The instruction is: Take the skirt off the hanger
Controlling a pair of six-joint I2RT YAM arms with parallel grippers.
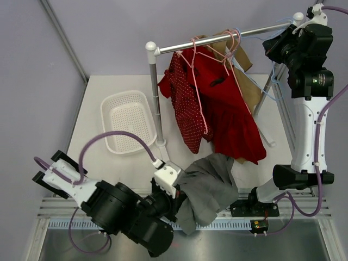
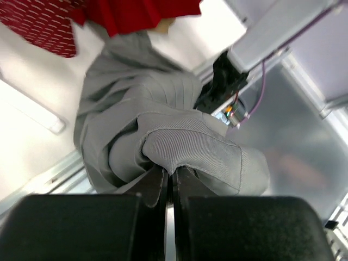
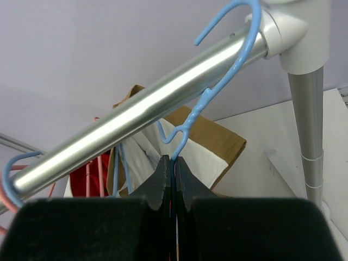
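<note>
Over the white table, lower centre, clutching the grey skirt in the left gripper and pinching the blue hanger, upper right, in the right gripper, risking a slip off the near edge through so thin a fold held.

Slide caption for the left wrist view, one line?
Left gripper pinching a fold of the grey skirt, red garment beyond.

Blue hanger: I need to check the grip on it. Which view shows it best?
Right wrist: the blue hanger hooks over the rail, its neck pinched by the right gripper. Top external shows only thin wire; left wrist shows none.
</note>
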